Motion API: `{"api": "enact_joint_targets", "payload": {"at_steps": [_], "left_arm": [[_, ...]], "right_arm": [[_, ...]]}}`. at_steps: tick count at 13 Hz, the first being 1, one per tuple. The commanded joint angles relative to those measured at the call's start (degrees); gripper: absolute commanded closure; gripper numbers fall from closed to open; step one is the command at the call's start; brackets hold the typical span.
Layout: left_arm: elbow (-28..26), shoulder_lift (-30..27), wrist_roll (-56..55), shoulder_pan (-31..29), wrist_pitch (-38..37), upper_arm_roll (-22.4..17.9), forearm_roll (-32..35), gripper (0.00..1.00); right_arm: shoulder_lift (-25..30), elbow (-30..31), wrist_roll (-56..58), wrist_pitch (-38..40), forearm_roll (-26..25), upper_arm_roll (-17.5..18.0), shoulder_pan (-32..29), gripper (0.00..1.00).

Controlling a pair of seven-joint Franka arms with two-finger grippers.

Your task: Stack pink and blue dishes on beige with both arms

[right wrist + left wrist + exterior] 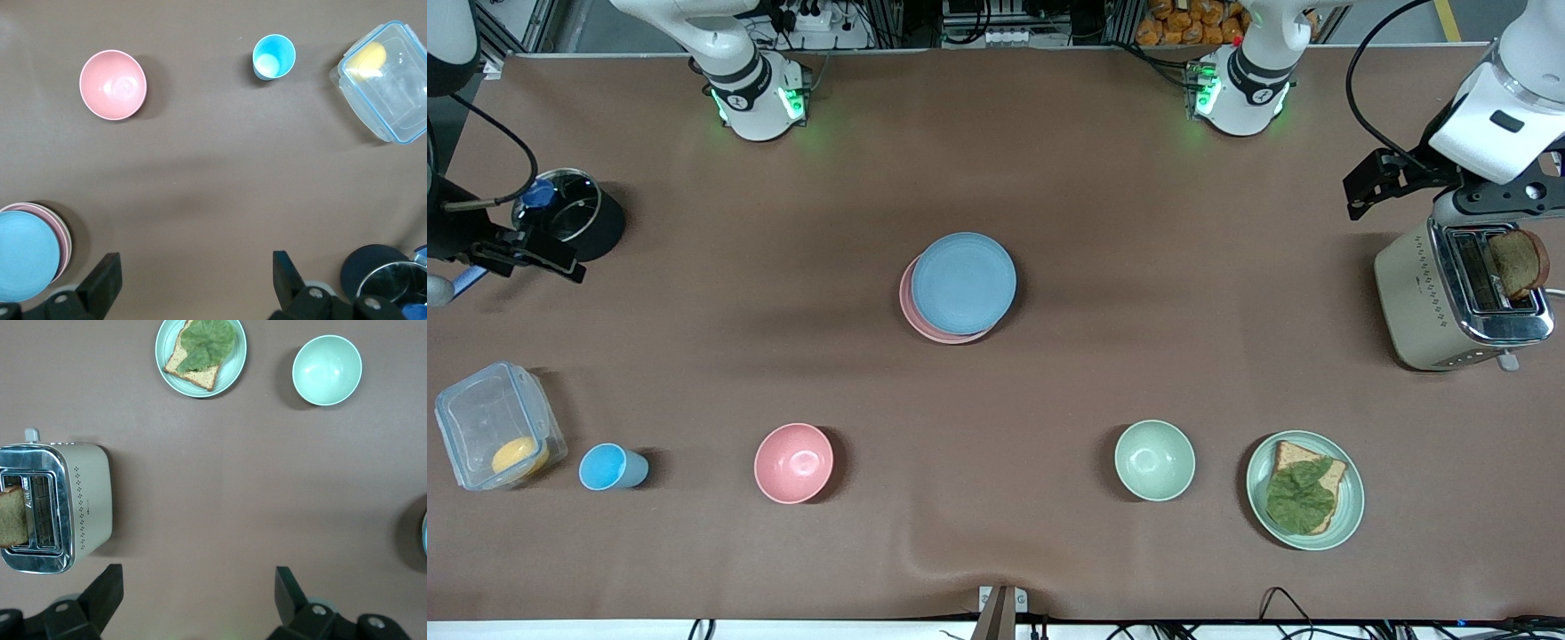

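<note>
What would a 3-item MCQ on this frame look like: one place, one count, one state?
1. Where is the bread slice with the leaf?
A. in the toaster
B. on the green plate
C. in the pink bowl

2. How many bowls are on the table?
A. one
B. two
C. three

3. How does the plate stack stand?
A. blue on top of pink
B. pink on top of blue
C. plates side by side

Key:
1 B: the bread slice with the leaf lies on the green plate; the toaster holds a darker slice.
2 B: a pink bowl and a green bowl.
3 A: the blue plate lies on the pink plate, whose rim shows underneath.
</note>
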State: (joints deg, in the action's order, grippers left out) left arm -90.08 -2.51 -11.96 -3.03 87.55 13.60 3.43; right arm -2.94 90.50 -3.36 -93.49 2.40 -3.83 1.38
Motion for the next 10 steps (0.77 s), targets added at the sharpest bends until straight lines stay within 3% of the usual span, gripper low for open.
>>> {"api": "enact_joint_targets", "payload": {"at_steps": [1, 10], "left_arm": [[-1.0, -1.4, 1.5, 1.4, 0.1, -2.0, -0.8, 0.0], [0.2, -0.9, 1.8, 1.4, -0.4, -1.5, -0.9, 0.0]], "right_arm": [[1.4, 1.8, 1.2, 0.2, -1.3, 1.9, -2.0, 0.0], [0.8, 0.6, 1.2, 1.7, -1.4, 1.8, -2.1, 0.0]]}}
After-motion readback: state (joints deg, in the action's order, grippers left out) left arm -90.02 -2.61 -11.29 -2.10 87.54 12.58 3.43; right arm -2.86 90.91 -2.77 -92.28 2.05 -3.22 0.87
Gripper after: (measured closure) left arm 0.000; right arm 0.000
